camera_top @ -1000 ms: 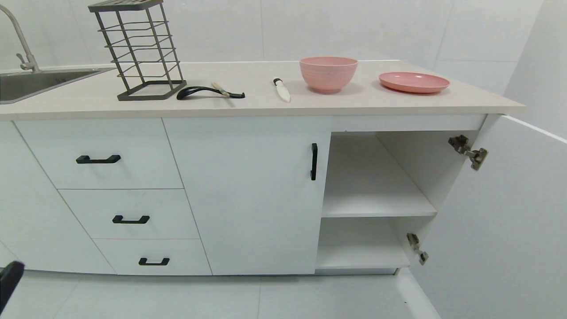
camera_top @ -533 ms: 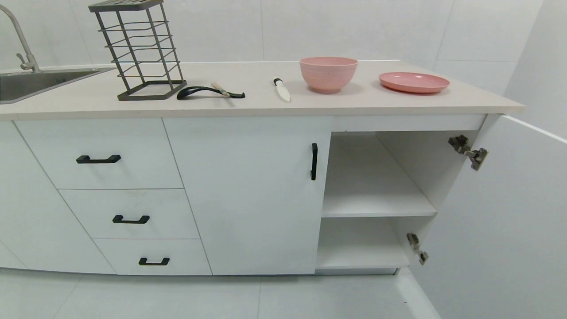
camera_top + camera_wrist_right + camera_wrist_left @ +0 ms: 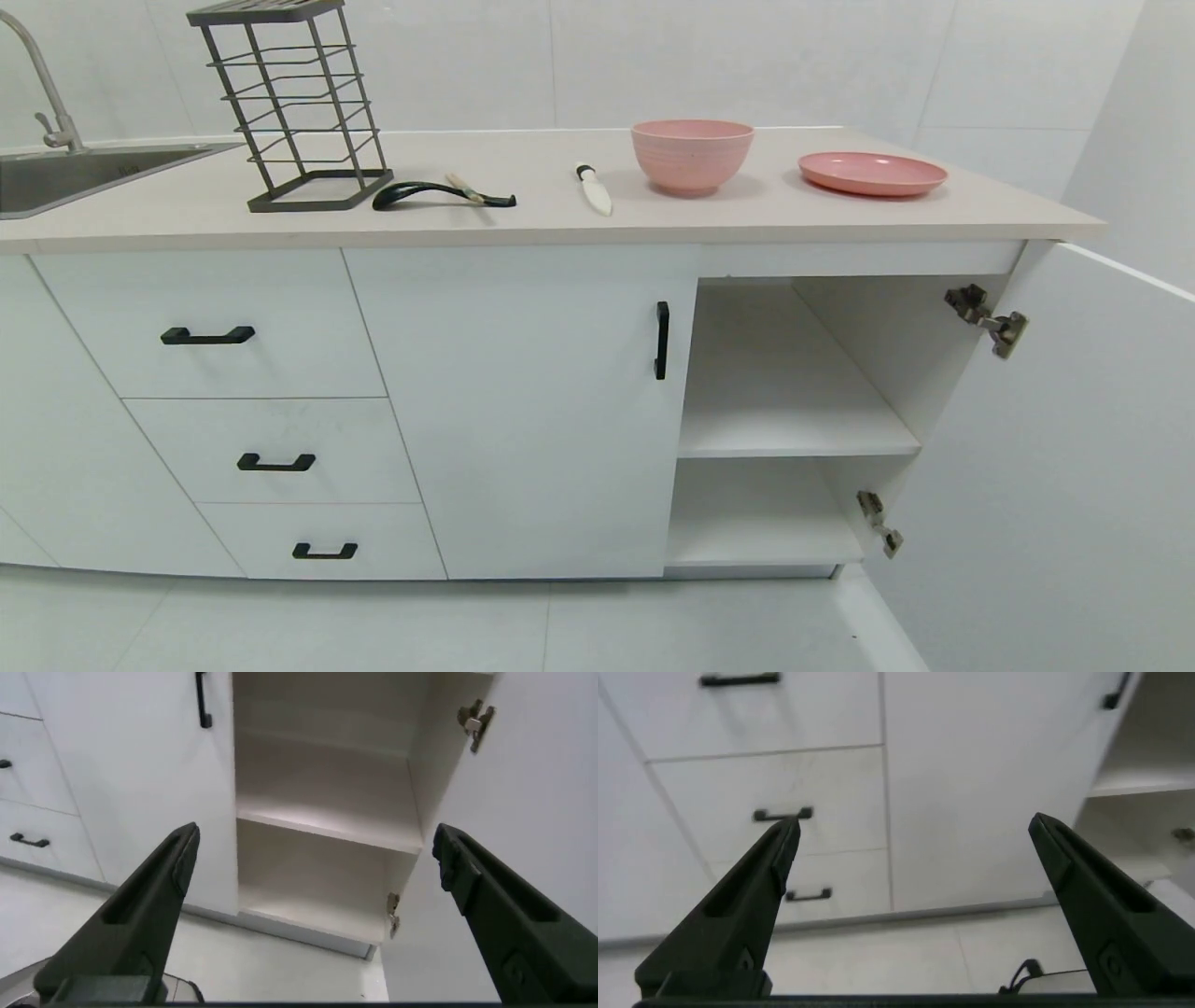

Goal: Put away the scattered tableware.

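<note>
On the beige countertop (image 3: 523, 219) stand a pink bowl (image 3: 692, 155) and, further right, a flat pink plate (image 3: 872, 173). A small white knife with a black end (image 3: 594, 189) lies left of the bowl. A black ladle (image 3: 431, 195) rests near the wire rack with a light-handled utensil (image 3: 465, 188) crossing it. My left gripper (image 3: 910, 835) is open, held low before the drawers (image 3: 766, 803). My right gripper (image 3: 318, 840) is open too, facing the open cabinet shelves (image 3: 327, 826).
A dark wire rack (image 3: 294, 103) stands at the counter's left, beside a steel sink (image 3: 65, 173) with a tap. The right cabinet door (image 3: 1074, 448) is swung wide open, showing two bare shelves (image 3: 784, 420). The middle door and the drawers (image 3: 252, 401) are closed.
A dark part at the lower left edge of the head view one second ago has dropped out of sight. Everything on the counter has stayed put.
</note>
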You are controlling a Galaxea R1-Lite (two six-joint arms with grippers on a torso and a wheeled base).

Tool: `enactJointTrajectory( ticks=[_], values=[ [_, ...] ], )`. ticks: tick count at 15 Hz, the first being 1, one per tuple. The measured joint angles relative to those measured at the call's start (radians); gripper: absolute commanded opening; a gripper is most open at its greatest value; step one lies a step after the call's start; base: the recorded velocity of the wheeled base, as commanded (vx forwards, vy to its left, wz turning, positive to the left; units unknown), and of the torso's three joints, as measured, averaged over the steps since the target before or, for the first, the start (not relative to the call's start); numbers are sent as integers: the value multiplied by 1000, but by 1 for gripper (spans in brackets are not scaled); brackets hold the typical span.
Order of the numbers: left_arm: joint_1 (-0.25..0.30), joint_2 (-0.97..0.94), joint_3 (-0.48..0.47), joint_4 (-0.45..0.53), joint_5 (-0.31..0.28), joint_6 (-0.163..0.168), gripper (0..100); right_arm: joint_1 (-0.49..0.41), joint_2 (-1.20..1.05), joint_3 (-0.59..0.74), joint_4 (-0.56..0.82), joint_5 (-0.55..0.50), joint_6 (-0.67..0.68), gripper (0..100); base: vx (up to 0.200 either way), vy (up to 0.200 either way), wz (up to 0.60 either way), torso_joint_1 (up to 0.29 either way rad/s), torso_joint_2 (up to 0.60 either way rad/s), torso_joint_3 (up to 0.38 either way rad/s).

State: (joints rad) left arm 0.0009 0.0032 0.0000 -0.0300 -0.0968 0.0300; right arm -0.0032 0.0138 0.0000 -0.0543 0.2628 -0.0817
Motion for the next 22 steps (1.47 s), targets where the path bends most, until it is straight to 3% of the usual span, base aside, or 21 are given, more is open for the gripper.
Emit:
enactJointTrajectory(
  ticks=[1,4,12,16,19,22],
  values=[
    [-1,-4,0,24,72,-1,100,0,0,0,0,-60,4,100,0,0,0,0,0,0],
    [-2,-6,0,29,70,-12,100,1,0,0,52,-219,62,100,0,0,0,0,0,0],
    [-3,-7,0,29,76,-20,100,0,0,0,56,-255,79,100,0,0,0,0,0,0],
    [-3,-7,0,28,77,-21,100,0,0,0,57,-255,79,100,200,0,0,2,0,1],
    [-3,-6,0,28,79,-29,100,0,0,0,60,-255,80,100,0,0,0,0,0,0],
    [-3,-6,0,26,87,-46,100,0,0,0,60,-255,79,100,0,0,-600,6,4,2]
  ],
)
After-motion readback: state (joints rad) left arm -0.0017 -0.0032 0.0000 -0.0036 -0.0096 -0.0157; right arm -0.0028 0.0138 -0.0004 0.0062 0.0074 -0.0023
